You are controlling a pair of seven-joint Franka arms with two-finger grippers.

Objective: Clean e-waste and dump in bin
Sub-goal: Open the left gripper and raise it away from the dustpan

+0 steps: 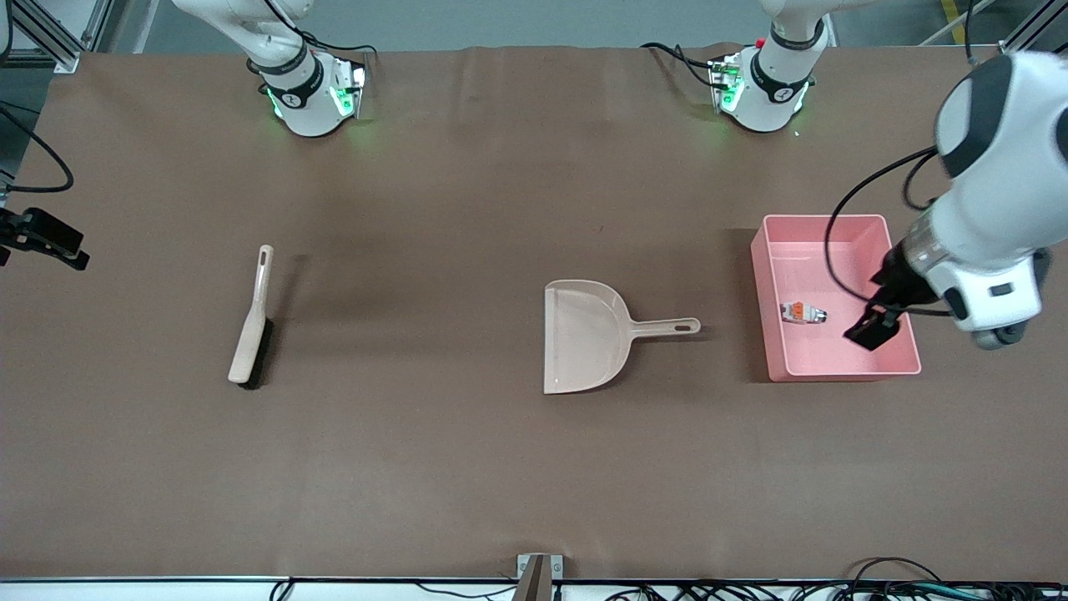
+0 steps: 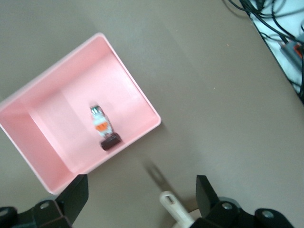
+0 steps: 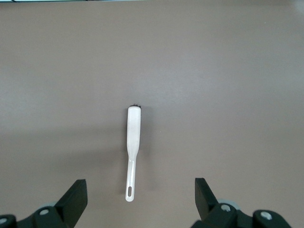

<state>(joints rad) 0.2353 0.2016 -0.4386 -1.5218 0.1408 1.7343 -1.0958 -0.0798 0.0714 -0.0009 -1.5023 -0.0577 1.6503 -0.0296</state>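
Pink plastic walls of the bin [image 1: 835, 367] enclose both pieces of e-waste: the white part [image 1: 803, 313] with orange and green marks lies on the tub's floor, and in the left wrist view the small black block [image 2: 110, 142] lies touching one end of it. In the front view that block is hidden by the bin's wall on the dustpan side. The left gripper [image 1: 873, 327] hangs over the bin at the end nearer the front camera; the left wrist view shows its fingers [image 2: 76, 197] spread wide apart with nothing between them. The bin stands toward the left arm's end of the table [image 1: 467, 467]. Beside it, toward the middle of the table, the beige dustpan [image 1: 586, 335] lies flat, its handle pointing at the bin and its pan bare. Well apart, toward the right arm's end, the brush [image 1: 251, 319] lies on the brown cover with its dark bristles at the end nearer the front camera. The right gripper [image 3: 140, 199] is up over the table above the brush, whose handle end shows between its two parted, bare fingers [image 3: 75, 198] in the right wrist view.
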